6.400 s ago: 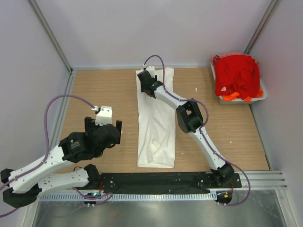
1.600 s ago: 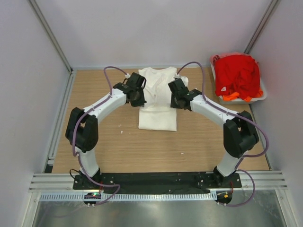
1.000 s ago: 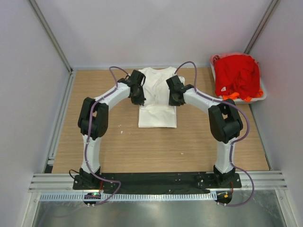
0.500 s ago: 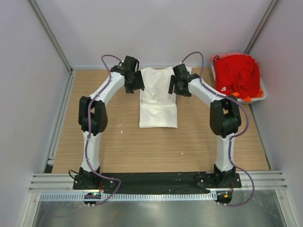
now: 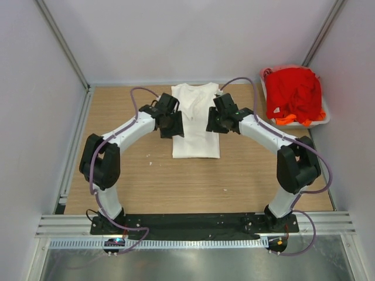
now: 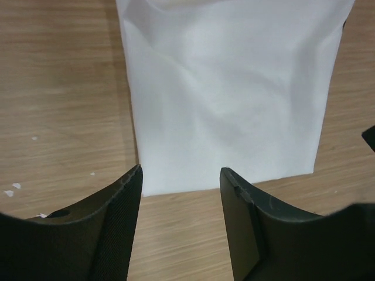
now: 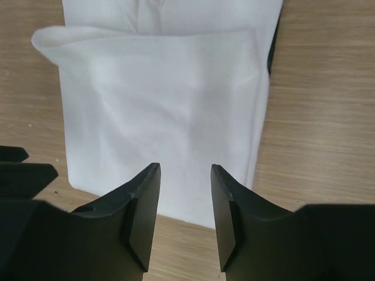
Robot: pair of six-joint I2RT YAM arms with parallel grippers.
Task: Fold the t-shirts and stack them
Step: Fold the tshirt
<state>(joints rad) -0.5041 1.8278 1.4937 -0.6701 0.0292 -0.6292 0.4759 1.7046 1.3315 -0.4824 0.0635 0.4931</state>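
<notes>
Here, t-shirt (image 5: 196,126) under left gripper (image 6: 180,175), right gripper (image 7: 185,170).

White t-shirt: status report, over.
Left gripper open, right gripper open. White cloth t-shirt folded flat on wooden table. Red and orange shirts heaped in pale plastic tub. Nothing obstructing.

Evenly lit, a light wooden tabletop (image 5: 146,187) shows fine grain. A plain pale grey back wall (image 5: 193,35) rises beyond it, with a left wall (image 5: 29,117) and a right wall (image 5: 351,152) beside it. Slanting metal posts (image 5: 61,44) stand at its far corners. Along its near edge lie a silver rail (image 5: 328,221) and a metal sheet (image 5: 193,266). White specks (image 5: 150,156) dot its left half.
</notes>
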